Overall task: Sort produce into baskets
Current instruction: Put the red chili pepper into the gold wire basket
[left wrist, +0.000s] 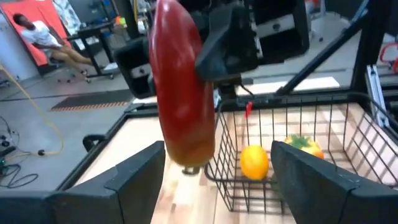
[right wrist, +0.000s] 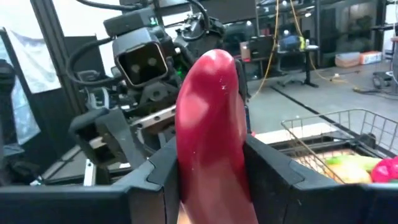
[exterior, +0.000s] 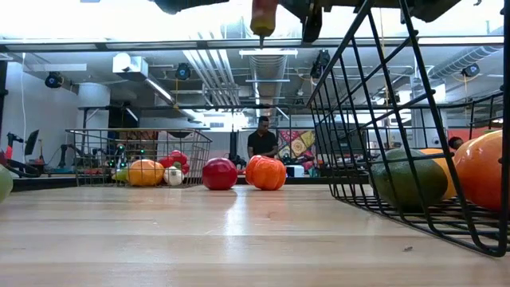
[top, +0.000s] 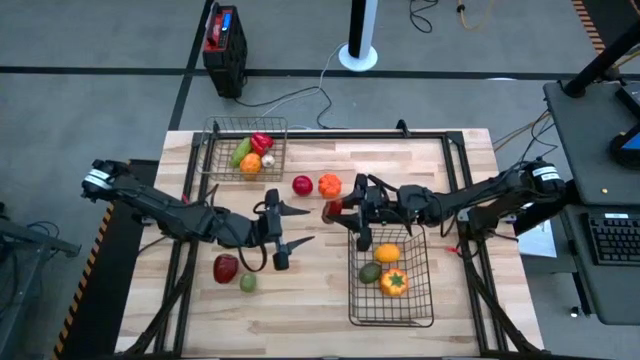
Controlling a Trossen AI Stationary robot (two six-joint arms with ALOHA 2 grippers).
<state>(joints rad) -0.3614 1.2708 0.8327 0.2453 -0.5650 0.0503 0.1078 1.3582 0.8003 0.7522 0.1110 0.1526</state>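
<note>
My right gripper (top: pixel 340 210) is shut on a long red produce piece (left wrist: pixel 180 81) above the table's middle, by the far left corner of the larger basket (top: pixel 352 290). That basket holds an orange piece (top: pixel 387 252), a green one (top: pixel 370 272) and an orange-yellow one (top: pixel 394 283). My left gripper (top: pixel 292 226) stands open just left of the red piece, facing it, with nothing between its fingers. The smaller basket (top: pixel 215 150) at the far left holds several pieces. Loose on the wood rest a red piece (top: pixel 302 185), an orange one (top: pixel 329 184), a dark red one (top: pixel 226 267) and a green one (top: pixel 247 283). My right gripper pinches the long red piece by its two long sides (right wrist: pixel 186 168) between its two fingers (right wrist: pixel 155 180). The fingers come about level from the table's right and lie across the piece. It stands upright, its orange-brown end (left wrist: pixel 186 163) pointing down, lifted clear of the table.
A red and black box (top: pixel 224 45) and cables lie on the floor beyond the far edge. A person (exterior: pixel 261 139) stands in the room behind the table. Bare wood shows along the near edge between the loose pieces and the larger basket.
</note>
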